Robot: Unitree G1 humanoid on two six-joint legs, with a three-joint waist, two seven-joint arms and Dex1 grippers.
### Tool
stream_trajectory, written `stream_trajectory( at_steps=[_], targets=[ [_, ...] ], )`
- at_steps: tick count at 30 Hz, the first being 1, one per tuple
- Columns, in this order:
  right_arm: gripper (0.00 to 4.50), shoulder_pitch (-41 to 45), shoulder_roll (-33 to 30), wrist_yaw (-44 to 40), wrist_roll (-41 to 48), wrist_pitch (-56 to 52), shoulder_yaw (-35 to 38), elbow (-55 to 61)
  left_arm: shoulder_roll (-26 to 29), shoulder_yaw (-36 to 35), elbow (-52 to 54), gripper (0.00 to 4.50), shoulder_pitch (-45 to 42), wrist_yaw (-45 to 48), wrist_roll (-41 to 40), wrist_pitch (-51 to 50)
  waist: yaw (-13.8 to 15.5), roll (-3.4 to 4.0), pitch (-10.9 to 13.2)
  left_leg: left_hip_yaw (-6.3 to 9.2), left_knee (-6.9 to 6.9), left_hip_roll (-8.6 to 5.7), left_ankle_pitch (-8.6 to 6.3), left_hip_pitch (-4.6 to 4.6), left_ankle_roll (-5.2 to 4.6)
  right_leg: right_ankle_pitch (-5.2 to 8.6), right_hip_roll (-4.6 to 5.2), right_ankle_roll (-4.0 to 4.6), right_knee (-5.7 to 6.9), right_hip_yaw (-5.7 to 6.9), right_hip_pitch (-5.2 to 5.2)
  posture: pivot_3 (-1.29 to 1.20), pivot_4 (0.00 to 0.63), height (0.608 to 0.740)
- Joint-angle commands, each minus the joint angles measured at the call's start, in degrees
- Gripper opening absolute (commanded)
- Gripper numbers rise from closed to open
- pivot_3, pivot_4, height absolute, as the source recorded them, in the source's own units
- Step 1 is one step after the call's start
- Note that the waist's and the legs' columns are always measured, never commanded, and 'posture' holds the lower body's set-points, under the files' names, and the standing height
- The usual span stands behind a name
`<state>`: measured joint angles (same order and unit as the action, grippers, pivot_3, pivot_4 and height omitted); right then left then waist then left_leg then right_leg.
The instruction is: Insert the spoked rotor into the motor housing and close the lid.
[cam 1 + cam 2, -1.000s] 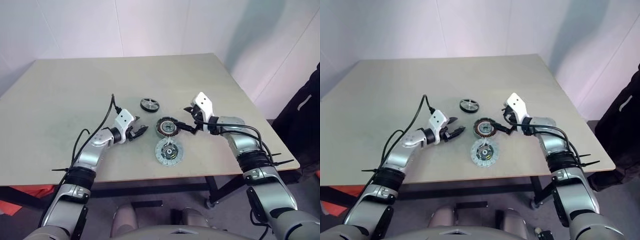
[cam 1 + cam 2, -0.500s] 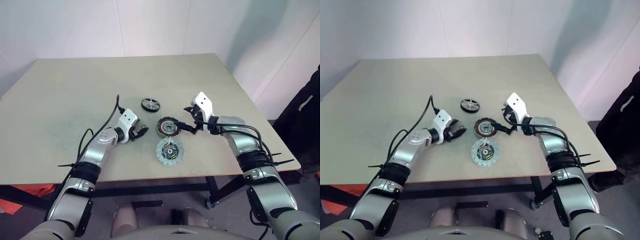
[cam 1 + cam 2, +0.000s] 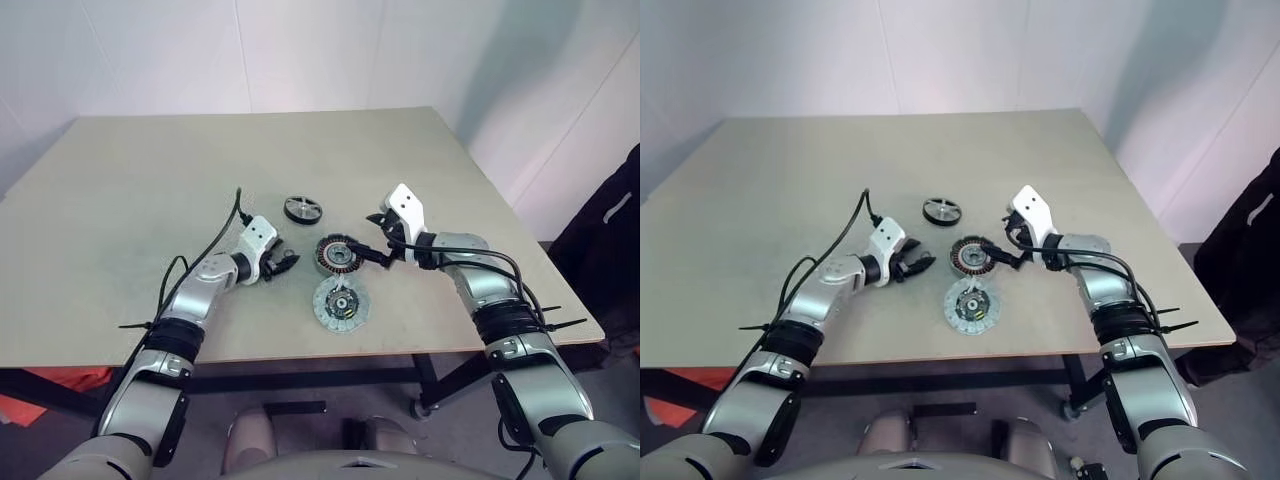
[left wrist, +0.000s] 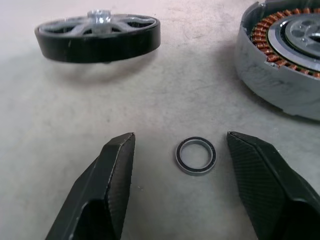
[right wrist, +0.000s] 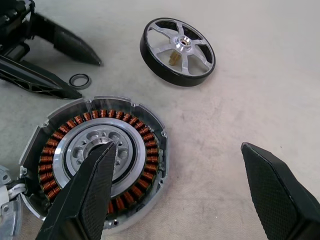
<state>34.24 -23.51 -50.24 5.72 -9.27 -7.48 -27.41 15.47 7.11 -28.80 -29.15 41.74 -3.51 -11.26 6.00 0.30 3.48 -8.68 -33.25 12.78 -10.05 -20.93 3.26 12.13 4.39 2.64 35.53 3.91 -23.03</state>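
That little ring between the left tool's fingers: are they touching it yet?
Apart. The left wrist view shows bare table on both sides of the small ring, between it and each of the left tool's fingers.

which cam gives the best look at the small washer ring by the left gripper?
Left wrist view: the washer ring lies flat on the table, large and unobstructed, between the left gripper's open fingers, untouched. The right wrist view shows it small beside those fingers. In the left eye view it is only tiny.
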Motion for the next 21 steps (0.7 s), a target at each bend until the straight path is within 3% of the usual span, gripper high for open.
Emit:
stream_trajectory(
  at_steps=[1,2,11,15,21],
  targets=[
    [4.50,1.3,-0.1,0.2,0.3,0.5,0.9,2.6,-0.3,1.5,-1.9,1.83,1.0,1.1,0.5,-1.5,0.1,0.02,0.0,0.00,0.00,0.00,0.00,0.01,0.00,0.00,0.00,0.00,0.00,0.00,0.02,0.00,0.000,0.740],
    [4.50,1.3,-0.1,0.2,0.3,0.5,0.9,2.5,-0.2,1.5,-1.9,1.49,1.0,1.1,0.7,-1.5,0.1,0.03,0.0,0.00,0.00,0.00,0.00,0.03,-0.01,0.00,0.00,0.00,0.00,0.00,0.05,0.00,0.000,0.740],
    [4.50,1.3,-0.1,0.2,0.2,0.6,0.8,2.5,0.4,0.6,-2.6,1.49,1.1,-0.1,0.8,-1.2,0.0,0.09,-0.1,0.00,0.00,0.01,0.00,0.20,0.00,0.01,0.00,-0.02,-0.01,0.00,0.22,0.00,0.000,0.740],
    [4.50,1.4,0.1,0.4,0.1,0.8,0.7,2.4,0.8,-0.2,-2.6,0.71,0.9,-0.7,0.6,-0.7,0.0,0.09,-0.1,0.00,0.01,0.01,-0.01,0.27,0.00,0.01,0.00,-0.02,-0.01,0.00,0.25,0.00,0.000,0.740],
    [4.50,1.3,0.2,0.5,0.1,0.8,0.7,2.4,1.0,-2.3,-2.1,0.71,1.0,-1.5,-0.9,-0.5,-0.1,0.10,-0.1,0.00,0.03,0.01,0.00,0.28,0.00,0.01,0.00,-0.02,-0.01,0.00,0.24,0.00,0.000,0.740]
  ],
)
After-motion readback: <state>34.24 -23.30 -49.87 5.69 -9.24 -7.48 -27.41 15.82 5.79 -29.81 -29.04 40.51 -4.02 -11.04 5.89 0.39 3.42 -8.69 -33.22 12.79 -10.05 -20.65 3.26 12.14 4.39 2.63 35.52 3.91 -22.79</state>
